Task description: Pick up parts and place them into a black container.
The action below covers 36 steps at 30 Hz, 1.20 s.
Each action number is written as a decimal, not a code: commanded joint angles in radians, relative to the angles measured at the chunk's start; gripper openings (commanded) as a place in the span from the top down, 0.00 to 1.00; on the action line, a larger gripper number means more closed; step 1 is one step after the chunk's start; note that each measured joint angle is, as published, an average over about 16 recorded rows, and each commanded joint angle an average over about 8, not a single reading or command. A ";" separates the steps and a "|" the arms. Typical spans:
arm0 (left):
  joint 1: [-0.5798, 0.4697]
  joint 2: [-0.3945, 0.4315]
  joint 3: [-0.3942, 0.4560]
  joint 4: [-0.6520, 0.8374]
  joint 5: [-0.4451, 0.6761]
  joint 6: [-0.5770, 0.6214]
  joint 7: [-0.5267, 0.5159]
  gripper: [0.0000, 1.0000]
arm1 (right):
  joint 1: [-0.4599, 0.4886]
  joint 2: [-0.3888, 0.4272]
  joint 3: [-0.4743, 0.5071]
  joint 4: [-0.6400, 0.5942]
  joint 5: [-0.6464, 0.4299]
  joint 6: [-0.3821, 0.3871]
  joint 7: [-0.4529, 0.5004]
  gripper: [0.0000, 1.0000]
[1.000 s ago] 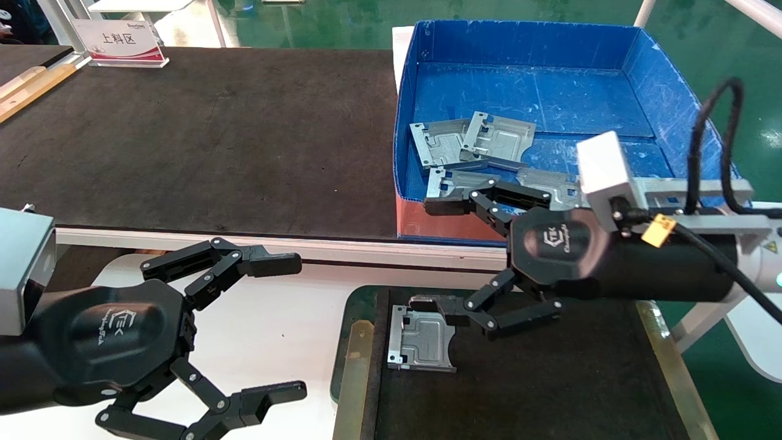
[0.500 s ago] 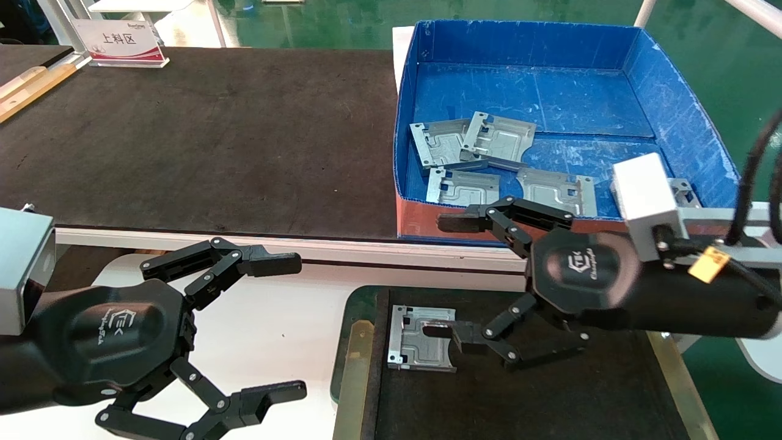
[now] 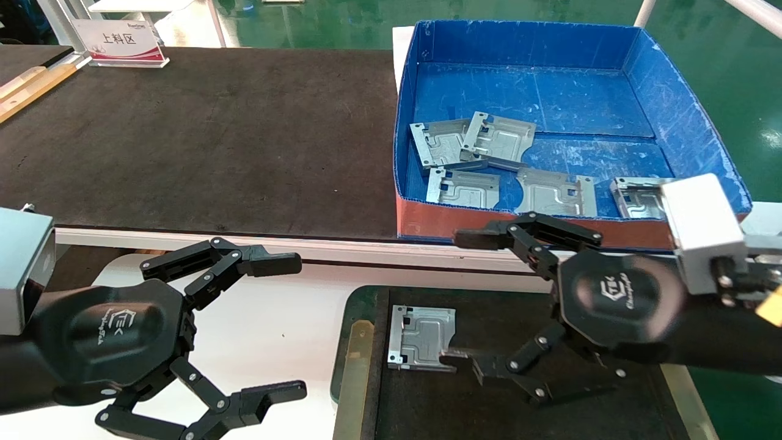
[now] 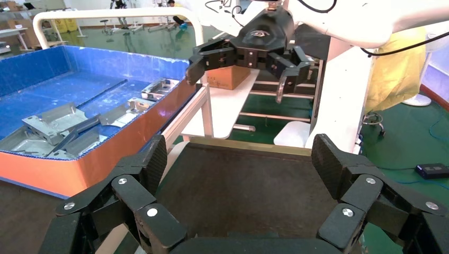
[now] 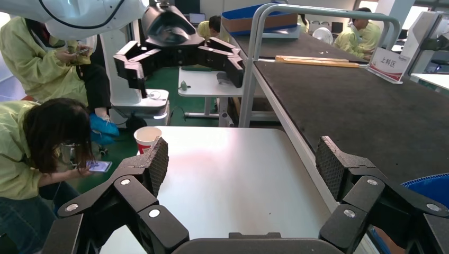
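Over the black container, right pincer spread wide, holding nothing.
One part lies flat in the container's left end, the pincer's lower finger above its near right corner. Five parts lie in the blue box at the surface's far right. Left pincer spread, idle over the white surface.

The white camera block hides part of the rightmost silver-grey stamped metal plate in the deep blue box.
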<state>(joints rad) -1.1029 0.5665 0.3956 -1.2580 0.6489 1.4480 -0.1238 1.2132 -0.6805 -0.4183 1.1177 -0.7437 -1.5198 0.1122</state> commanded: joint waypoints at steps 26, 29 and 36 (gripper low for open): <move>0.000 0.000 0.000 0.000 0.000 0.000 0.000 0.00 | -0.152 0.076 0.152 0.182 0.016 0.027 0.080 0.00; 0.000 0.000 0.000 0.000 0.000 0.000 0.000 0.00 | -0.149 0.075 0.150 0.178 0.016 0.027 0.079 0.00; 0.000 0.000 0.000 0.000 0.000 0.000 0.000 0.00 | -0.144 0.072 0.145 0.173 0.015 0.026 0.077 0.00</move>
<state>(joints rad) -1.1027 0.5663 0.3955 -1.2578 0.6486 1.4476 -0.1238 1.0683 -0.6081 -0.2733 1.2908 -0.7285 -1.4938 0.1896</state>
